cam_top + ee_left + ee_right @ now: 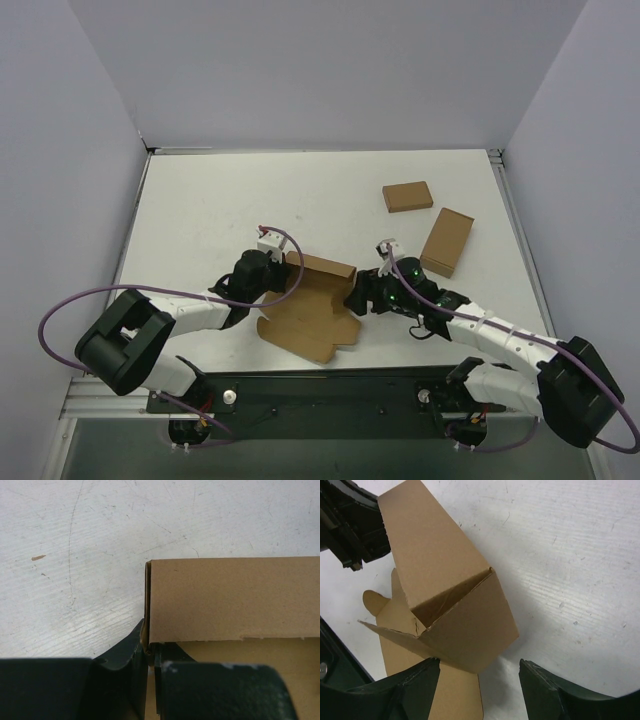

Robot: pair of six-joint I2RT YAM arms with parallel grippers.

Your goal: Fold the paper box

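The paper box (312, 310) is a brown cardboard sheet, partly folded, lying between the two arms near the table's front. Its far wall stands upright. My left gripper (283, 277) is shut on the left end flap of that wall; the left wrist view shows the fingers (125, 652) pinching the flap's edge beside the wall (230, 597). My right gripper (356, 298) is open at the box's right end. In the right wrist view the raised right corner (465, 625) sits between and just ahead of its fingertips (420, 675).
Two smaller ready-made brown boxes lie at the back right: one flat (407, 196), one longer and angled (447, 241). Grey walls enclose the white table (220, 200). The black mounting rail (320, 395) runs along the near edge.
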